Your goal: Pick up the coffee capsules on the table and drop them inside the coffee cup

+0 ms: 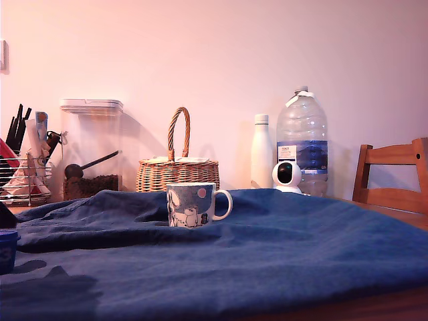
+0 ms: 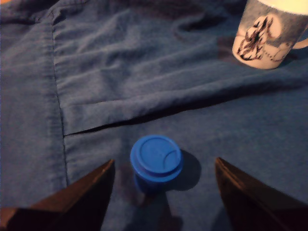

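One coffee capsule shows at the worktop's left edge in your exterior view, well apart from the coffee cup, while your wrist view has the pincer spread around it: light, stiff, probably slippery, so take its sides below the rim.

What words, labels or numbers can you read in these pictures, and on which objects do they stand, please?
None can be read.
Water bottle: its label carries print, too small and blurred to read.
Coffee cup: cartoon figures and a pink dot only, no words.
Coffee capsule: lid shows embossed curves, no letters.
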